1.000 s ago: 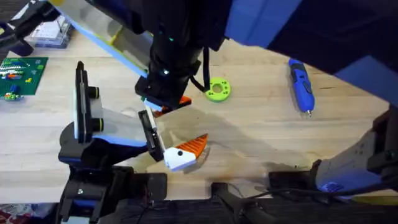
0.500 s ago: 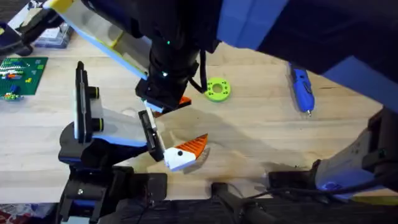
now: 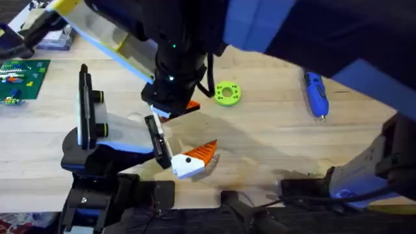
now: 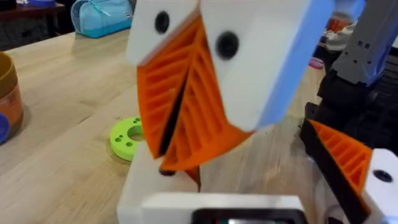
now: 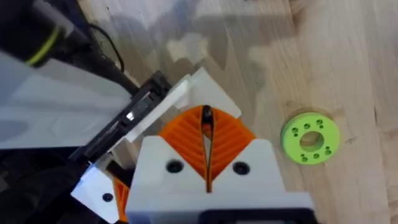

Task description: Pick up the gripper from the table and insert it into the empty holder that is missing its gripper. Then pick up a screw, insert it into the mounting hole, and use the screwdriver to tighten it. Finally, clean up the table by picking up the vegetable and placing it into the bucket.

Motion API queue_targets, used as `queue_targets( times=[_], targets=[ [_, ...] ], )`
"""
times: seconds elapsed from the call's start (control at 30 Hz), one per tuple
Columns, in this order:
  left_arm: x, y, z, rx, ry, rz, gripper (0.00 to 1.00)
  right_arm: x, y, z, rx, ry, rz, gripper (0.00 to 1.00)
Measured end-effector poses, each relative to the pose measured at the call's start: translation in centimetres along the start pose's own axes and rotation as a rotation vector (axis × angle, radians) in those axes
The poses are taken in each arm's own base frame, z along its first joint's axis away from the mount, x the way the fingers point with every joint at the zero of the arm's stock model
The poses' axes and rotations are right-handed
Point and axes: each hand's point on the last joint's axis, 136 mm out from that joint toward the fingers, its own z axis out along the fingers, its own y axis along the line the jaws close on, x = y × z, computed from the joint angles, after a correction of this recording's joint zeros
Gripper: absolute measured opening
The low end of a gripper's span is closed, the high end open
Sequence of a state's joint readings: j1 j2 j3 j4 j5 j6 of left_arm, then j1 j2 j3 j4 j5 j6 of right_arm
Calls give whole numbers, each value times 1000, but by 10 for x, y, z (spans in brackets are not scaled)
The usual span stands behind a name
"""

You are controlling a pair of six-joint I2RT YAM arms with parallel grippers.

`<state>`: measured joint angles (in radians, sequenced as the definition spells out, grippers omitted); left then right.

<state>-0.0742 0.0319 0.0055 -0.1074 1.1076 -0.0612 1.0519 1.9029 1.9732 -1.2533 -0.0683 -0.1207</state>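
My right gripper [image 3: 170, 109] reaches across the table [image 3: 273, 130] under the camera. In the right wrist view its white fingers with orange pads [image 5: 230, 140] are shut on a thin dark screw [image 5: 206, 115], held over a white finger piece [image 5: 205, 87]. The left wrist view shows the same shut right gripper [image 4: 168, 163] pressing the screw [image 4: 166, 170] down onto that white piece [image 4: 146, 186]. My left gripper [image 3: 195, 158] is held well above the table, open, its orange-padded finger [image 4: 345, 158] standing apart. The blue screwdriver [image 3: 315, 91] lies at the far right. The bucket [image 4: 5, 93] is at the edge. The vegetable is out of view.
A lime-green ring with a centre hole [image 3: 227, 93] lies just right of the right gripper. A green circuit board [image 3: 23, 78] and a clear plastic box [image 3: 55, 36] sit at the far left. Bare planks stretch between the ring and the screwdriver.
Both grippers stay where they were. The right arm's upper part has shifted a little under the camera.
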Motion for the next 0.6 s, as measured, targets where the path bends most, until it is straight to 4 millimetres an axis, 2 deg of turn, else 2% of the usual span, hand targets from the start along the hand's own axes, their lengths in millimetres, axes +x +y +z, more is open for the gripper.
queue_targets(
  times=[0.13,0.53,0.6],
  targets=[
    [1,0,0,-1,2,-22,990,0,-1,8,-1,15,2,7],
    [1,1,0,-2,2,-36,990,0,-1,9,-2,17,2,7],
    [1,1,0,-2,2,-36,990,0,-1,9,-1,18,2,50]
  ],
)
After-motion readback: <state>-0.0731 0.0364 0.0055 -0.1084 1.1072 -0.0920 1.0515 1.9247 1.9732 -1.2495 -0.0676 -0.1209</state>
